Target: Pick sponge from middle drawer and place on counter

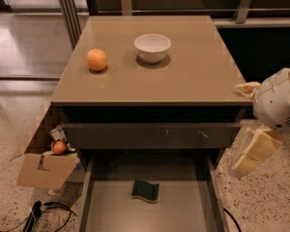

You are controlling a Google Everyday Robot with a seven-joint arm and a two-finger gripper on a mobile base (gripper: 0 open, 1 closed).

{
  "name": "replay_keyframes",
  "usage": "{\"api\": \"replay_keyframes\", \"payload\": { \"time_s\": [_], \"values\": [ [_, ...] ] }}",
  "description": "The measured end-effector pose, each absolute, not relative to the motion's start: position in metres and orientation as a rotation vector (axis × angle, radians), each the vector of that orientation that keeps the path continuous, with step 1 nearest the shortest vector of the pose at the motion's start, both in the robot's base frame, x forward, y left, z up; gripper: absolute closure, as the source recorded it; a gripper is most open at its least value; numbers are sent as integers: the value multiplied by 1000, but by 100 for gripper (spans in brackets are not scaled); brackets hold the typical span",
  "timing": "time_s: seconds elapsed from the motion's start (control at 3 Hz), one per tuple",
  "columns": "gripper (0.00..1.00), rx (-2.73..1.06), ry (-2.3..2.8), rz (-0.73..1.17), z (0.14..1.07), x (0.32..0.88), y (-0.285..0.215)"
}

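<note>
The sponge [145,191], dark green on top with wavy edges, lies flat on the grey floor of the open middle drawer [108,211] at the bottom of the view, about midway across. The tan counter [193,81] tops the dark cabinet above it. My gripper [253,151] hangs from the white arm at the right edge. It is outside the cabinet, right of the drawer and above the speckled floor. It is well apart from the sponge and holds nothing that shows.
A white bowl [152,47] and an orange [96,60] stand on the counter's rear half. A closed dark drawer front [150,135] sits above the open drawer. A cardboard box [43,170] and cables [38,214] lie on the floor at left.
</note>
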State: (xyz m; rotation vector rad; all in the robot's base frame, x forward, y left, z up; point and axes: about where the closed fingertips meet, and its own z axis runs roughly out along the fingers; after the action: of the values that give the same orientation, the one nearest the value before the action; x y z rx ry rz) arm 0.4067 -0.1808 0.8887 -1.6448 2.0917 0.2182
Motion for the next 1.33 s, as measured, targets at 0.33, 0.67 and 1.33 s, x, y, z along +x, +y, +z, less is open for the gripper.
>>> {"api": "replay_keyframes", "payload": {
  "time_s": [0.33,0.67,1.33],
  "values": [
    [0,-1604,2035,395,815,384,-164],
    [0,-1614,2086,476,763,372,-155],
    [0,-1604,2074,517,751,370,-147]
  ]
}}
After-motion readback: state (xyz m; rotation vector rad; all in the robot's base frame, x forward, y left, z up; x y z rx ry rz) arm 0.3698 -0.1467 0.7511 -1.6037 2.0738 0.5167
